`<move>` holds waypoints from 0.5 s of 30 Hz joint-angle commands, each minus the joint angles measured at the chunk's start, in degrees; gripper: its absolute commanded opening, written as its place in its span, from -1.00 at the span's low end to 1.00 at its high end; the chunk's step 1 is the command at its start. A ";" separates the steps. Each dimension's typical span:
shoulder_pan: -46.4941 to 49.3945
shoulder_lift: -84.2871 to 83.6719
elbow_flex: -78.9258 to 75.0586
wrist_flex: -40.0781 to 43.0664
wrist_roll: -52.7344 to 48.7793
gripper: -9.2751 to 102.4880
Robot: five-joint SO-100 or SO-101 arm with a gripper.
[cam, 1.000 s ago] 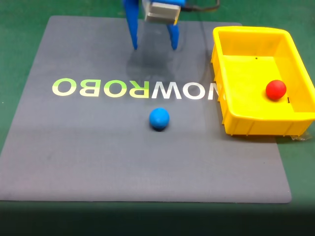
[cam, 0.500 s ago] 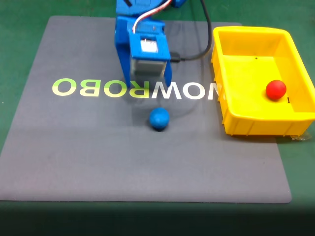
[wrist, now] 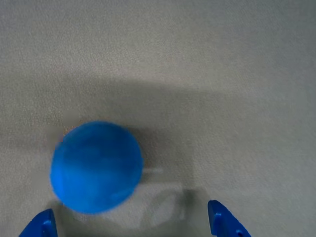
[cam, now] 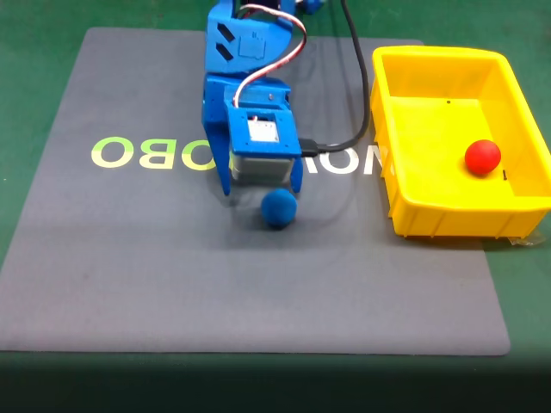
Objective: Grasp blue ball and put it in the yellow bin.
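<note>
The blue ball (cam: 279, 207) rests on the grey mat, just in front of my blue gripper (cam: 260, 188), which hovers low over it with its fingers spread wide. In the wrist view the blue ball (wrist: 96, 167) looms large at the lower left, and the two blue fingertips of the gripper (wrist: 133, 226) show at the bottom edge on either side of it, open, with the ball nearer the left one. The yellow bin (cam: 448, 215) stands at the right of the mat, well clear of the gripper.
A red ball (cam: 483, 156) lies inside the yellow bin. The grey mat (cam: 155, 275) carries printed lettering and lies on a green table (cam: 34, 103). A black cable (cam: 353, 86) runs from the arm past the bin's left wall.
The arm has swung forward from the mat's far edge and come down toward the blue ball, its fingers staying open. The blue ball and the bin have not moved.
</note>
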 commanded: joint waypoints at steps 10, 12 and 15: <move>-2.99 -4.31 -9.76 -1.76 4.39 -0.22; -3.25 -5.27 -10.55 -1.85 5.27 -0.22; -3.34 -6.42 -11.51 -1.93 5.54 -0.24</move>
